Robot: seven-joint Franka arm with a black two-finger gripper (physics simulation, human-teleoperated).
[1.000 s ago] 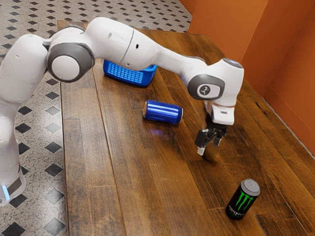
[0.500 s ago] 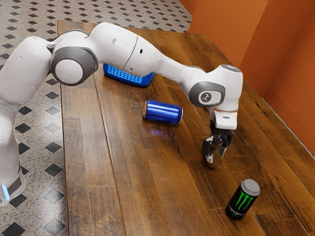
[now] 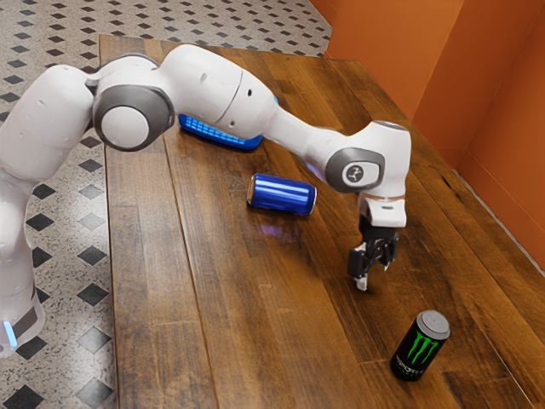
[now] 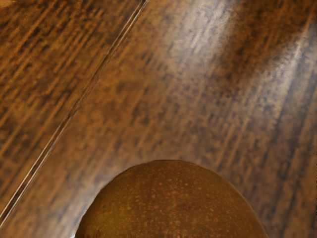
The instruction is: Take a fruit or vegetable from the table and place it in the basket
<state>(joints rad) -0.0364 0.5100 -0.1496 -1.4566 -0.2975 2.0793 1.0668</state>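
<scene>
From where I stand, the white arm (image 3: pixel 204 85) comes in from the exterior view's left, arches over the wooden worktop (image 3: pixel 221 298) & drops its black hand (image 3: pixel 375 273) low over the boards. The fruit (image 4: pixel 171 203) is right at the hand, in the wrist view: a big rounded thing, brown w/ a greenish tinge & lots of tiny pale specks. Whether the hand is pinching it or just spread around it, I honestly can't tell from here, as the hand's lower end is small & dark against the wood. In the wrist view a thin seam btwn boards (image 4: pixel 74 109) runs past the fruit, apart from it, & there's a shiny patch on the wood.

Blue basket (image 3: pixel 223 134) sits well apart from the hand, toward the far end of the worktop, its upper part partly hidden behind the arm. A blue can (image 3: pixel 283 194) lies on its side roughly btwn basket & hand, w/ a faint violet-blue glow on the wood next to it. Black can (image 3: pixel 420 345) w/ a green logo & silver top stands upright near the hand, on the side away from the basket. Orange wall (image 3: pixel 502 119) on the exterior view's right; pale floor (image 3: pixel 68 196) w/ dark diamonds on its left
</scene>
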